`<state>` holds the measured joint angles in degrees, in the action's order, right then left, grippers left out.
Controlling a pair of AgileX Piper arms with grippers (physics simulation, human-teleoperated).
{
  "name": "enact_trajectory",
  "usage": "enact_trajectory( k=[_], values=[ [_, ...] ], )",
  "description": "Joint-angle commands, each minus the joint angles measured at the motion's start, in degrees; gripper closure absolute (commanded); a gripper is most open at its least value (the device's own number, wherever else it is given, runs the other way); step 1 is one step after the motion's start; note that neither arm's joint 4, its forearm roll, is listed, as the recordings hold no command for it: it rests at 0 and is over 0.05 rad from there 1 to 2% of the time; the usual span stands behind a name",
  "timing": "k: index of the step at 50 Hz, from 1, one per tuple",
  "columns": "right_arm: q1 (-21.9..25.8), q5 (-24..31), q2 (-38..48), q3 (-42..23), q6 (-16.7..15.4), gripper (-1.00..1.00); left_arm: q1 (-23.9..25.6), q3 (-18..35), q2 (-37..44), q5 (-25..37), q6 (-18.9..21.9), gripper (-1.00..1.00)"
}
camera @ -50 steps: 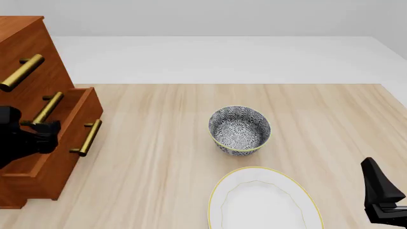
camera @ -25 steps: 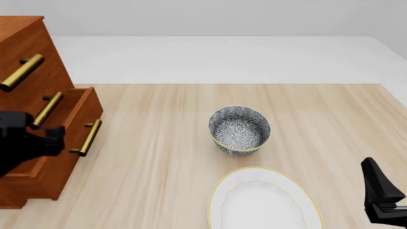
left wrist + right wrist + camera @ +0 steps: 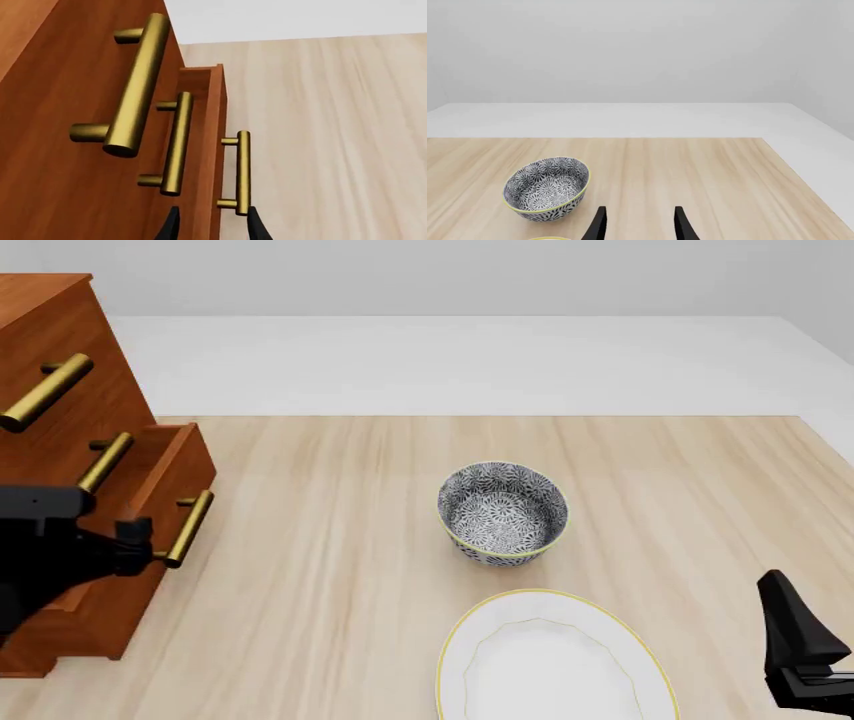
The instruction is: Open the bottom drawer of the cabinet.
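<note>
A: Where the left gripper (image 3: 210,227) shows, its fingers stand apart, straddling the bottom drawer (image 3: 215,150) front edge below its handle (image 3: 241,172). No writing is readable.

B: And around it?

A: The drawer juts from the cabinet (image 3: 60,360), at the table's left. A patterned bowl (image 3: 503,512) and white plate (image 3: 554,665) sit centre. The right gripper (image 3: 637,227), fingers apart, holds nothing.

The left gripper (image 3: 208,227) was held with fingers parted, apparently gripping nothing. The right gripper (image 3: 637,225) was likewise held open, low.
</note>
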<state>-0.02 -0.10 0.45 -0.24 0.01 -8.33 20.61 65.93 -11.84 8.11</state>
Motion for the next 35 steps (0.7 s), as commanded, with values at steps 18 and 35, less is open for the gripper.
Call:
enact_trajectory(
  k=[18,35],
  values=[
    [-0.01,0.0,0.01,0.0,0.02,-1.0,-1.42,-0.33,8.97,-6.16,0.24,-1.0],
    [0.0,0.0,0.0,0.0,0.0,-1.0,-1.19,-0.52,14.83,-9.88,0.05,-1.0]
  ],
)
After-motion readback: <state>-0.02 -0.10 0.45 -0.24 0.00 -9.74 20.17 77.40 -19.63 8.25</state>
